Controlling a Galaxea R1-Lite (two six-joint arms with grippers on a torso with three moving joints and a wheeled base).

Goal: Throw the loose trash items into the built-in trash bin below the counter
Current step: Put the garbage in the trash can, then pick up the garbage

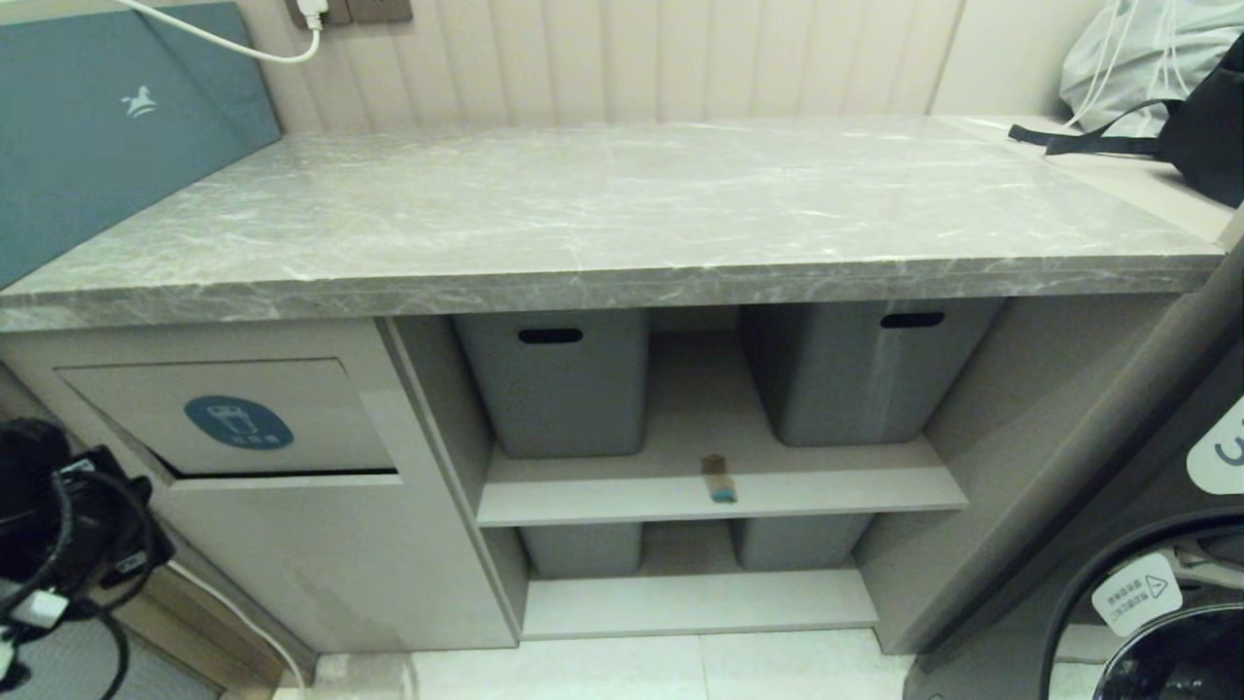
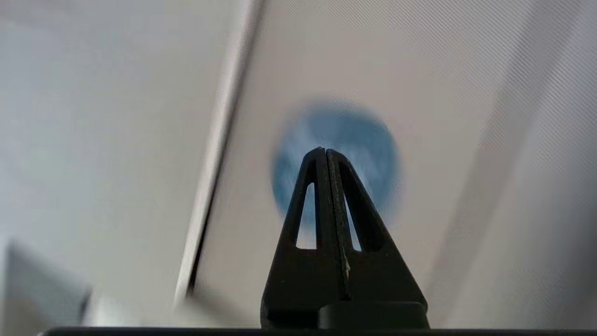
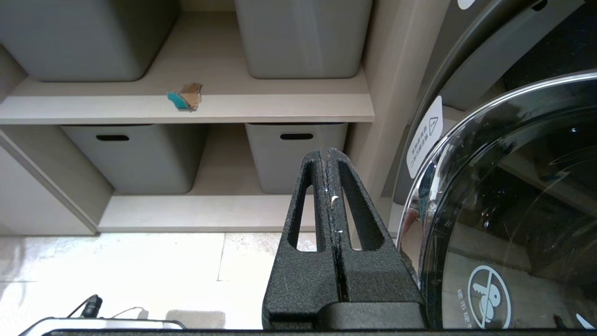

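Note:
Under the grey marble counter (image 1: 603, 204), at the left, is the built-in trash bin (image 1: 321, 544), its swing flap (image 1: 301, 399) marked by a round blue sticker (image 1: 238, 422). A dark gap runs along the flap's lower edge. My left arm (image 1: 58, 525) hangs low, just left of the bin. The left gripper (image 2: 325, 150) is shut and empty, its tips pointing at the sticker (image 2: 359, 135) close ahead. One loose trash item, a small brown strip with a teal end (image 1: 719, 479) (image 3: 185, 97), lies at the front of the upper shelf. The right gripper (image 3: 328, 151) is shut and empty, in front of the shelves beside the washer door.
Grey tubs with handle slots (image 1: 554, 379) (image 1: 855, 369) stand on the shelves behind and below the strip. A washing machine's glass door (image 3: 513, 210) sits close at the right. A black bag (image 1: 1205, 136) lies on the counter's right end and a teal board (image 1: 97, 126) leans at the left.

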